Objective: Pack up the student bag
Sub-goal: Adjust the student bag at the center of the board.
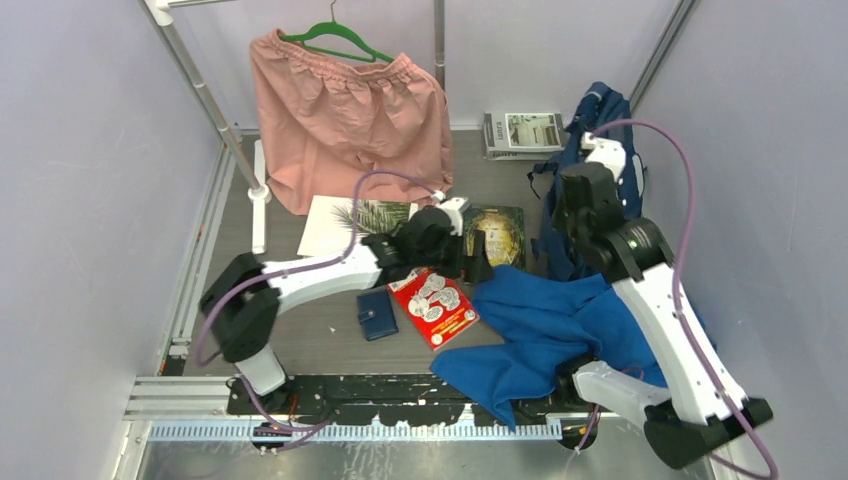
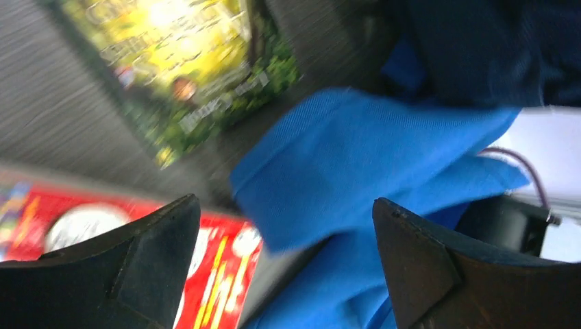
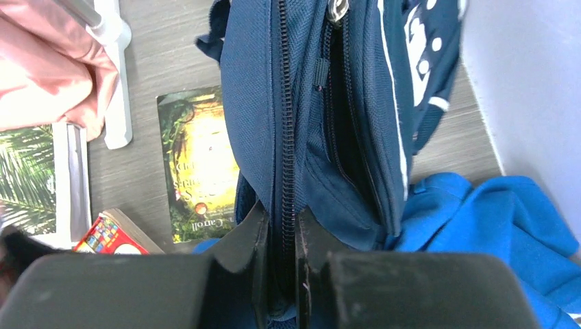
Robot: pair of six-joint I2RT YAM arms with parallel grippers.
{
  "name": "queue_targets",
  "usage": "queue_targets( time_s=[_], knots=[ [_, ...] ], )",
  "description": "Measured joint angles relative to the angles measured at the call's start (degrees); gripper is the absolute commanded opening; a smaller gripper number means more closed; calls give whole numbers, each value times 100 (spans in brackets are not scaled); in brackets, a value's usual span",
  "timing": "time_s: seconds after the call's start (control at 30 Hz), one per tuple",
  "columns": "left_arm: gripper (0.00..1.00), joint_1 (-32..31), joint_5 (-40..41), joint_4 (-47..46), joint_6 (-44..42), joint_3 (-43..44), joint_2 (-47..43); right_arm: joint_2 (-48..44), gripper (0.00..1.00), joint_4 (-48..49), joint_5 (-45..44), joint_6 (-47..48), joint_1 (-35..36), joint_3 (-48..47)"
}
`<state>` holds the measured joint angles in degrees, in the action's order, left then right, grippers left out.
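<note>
The student bag (image 3: 308,103), navy with white dots and stripes, stands at the back right against the wall (image 1: 603,125). My right gripper (image 3: 281,209) is shut on a fold of the bag's fabric along a zipper line. Beside that fold a pocket gapes. My left gripper (image 2: 284,202) is open with nothing between its fingers. It hovers mid-table (image 1: 476,258) over the edge of a royal-blue cloth (image 2: 356,157) and a red book (image 2: 219,274).
A green book (image 1: 497,232) lies beside the bag. A navy wallet (image 1: 377,314) and the red book (image 1: 437,303) lie in front. The blue cloth (image 1: 545,330) spreads under my right arm. Pink shorts (image 1: 350,110) hang on a rack, magazines (image 1: 522,132) are stacked behind, and a palm-leaf print (image 1: 345,222) lies at the left.
</note>
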<state>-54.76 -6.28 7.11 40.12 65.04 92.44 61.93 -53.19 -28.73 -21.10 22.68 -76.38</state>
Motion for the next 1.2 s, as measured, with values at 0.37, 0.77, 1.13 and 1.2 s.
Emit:
queue_targets(
  time_s=[0.37, 0.77, 1.13, 1.2],
  knots=[
    [91, -203, -1023, -1388, 463, 1231, 2271, -938, 1, -610, -509, -74, -4, 223],
    [92, -1602, -1893, -1239, -254, 1130, 2159, -577, 1, -1161, -776, -256, -142, -564],
    [98, -1447, -1078, -568, -1113, 496, 1016, -649, 1, -1060, -612, -131, -229, -791],
    [100, -1445, -850, -411, -1263, 496, 756, -734, 1, -1060, -612, -101, -229, -802]
  ],
)
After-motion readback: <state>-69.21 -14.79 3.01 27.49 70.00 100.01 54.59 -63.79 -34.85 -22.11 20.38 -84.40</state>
